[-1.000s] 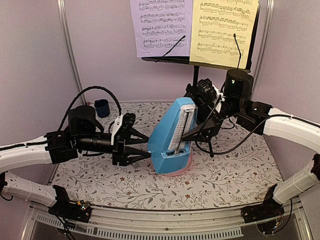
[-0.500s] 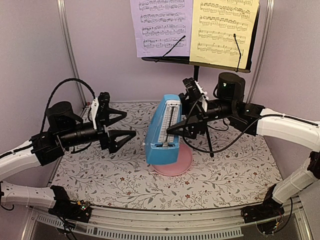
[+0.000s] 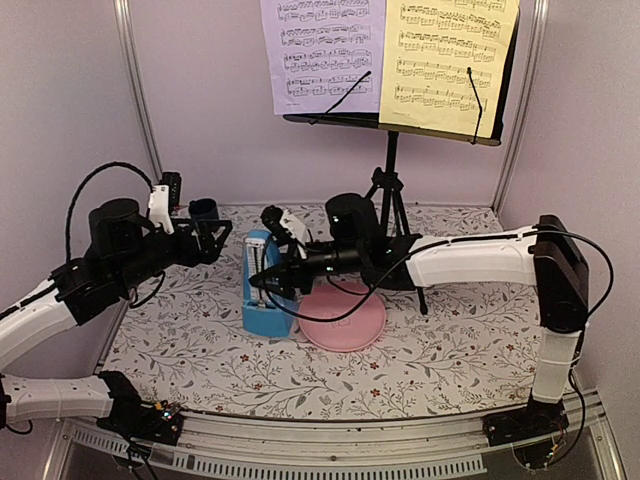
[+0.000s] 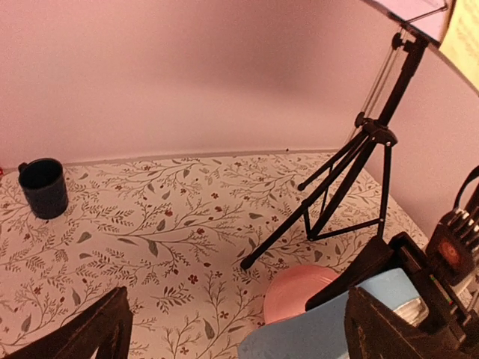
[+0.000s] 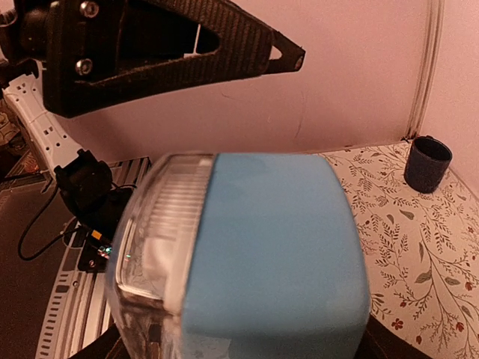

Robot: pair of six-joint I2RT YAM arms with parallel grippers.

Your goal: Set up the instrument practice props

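The black tripod music stand (image 3: 390, 165) stands at the back with the lilac sheet (image 3: 325, 55) and the yellow sheet (image 3: 445, 60) on its desk. The blue metronome (image 3: 260, 295) is upright just left of the pink plate, at or just above the table. My right gripper (image 3: 270, 278) is shut on its upper part. The metronome fills the right wrist view (image 5: 277, 254). My left gripper (image 3: 205, 240) is open and empty, left of the metronome and apart from it. The left wrist view shows the stand's legs (image 4: 359, 187) and the metronome's top (image 4: 322, 336).
A pink round plate (image 3: 345, 322) lies right of the metronome and shows in the left wrist view (image 4: 299, 288). A dark blue cup (image 3: 204, 212) stands at the back left, close behind my left gripper (image 4: 43, 187). The stand's legs spread behind the plate.
My right gripper has carried the metronome left and down, from over the pink plate to beside it. My left gripper has drawn back left toward the cup, still open.
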